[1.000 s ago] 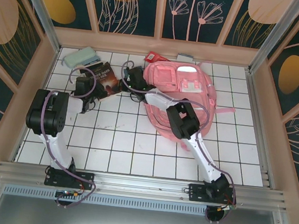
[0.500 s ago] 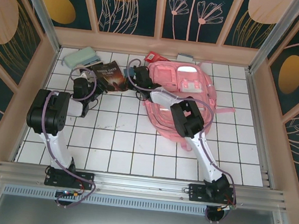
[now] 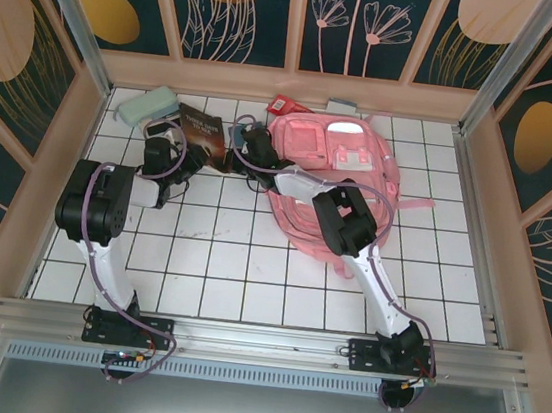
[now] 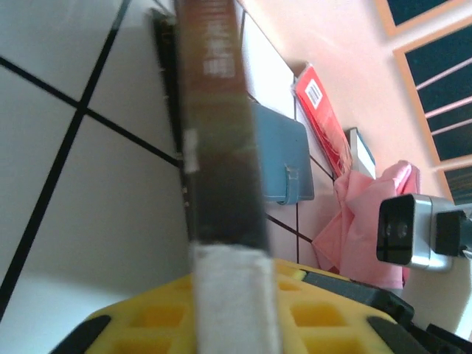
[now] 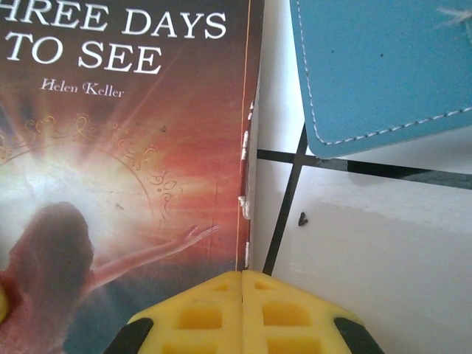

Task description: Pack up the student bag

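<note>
My left fingers (image 4: 147, 321) squeeze the book (image 4: 217, 147), on edge between them. My right fingers (image 5: 195, 318) are pressed together, book just ahead.

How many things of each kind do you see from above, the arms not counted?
bag: 1
book: 1
case: 1
kind unclear: 4, the red thing, the grey thing, the blue thing and the black-and-white thing
total: 7
</note>
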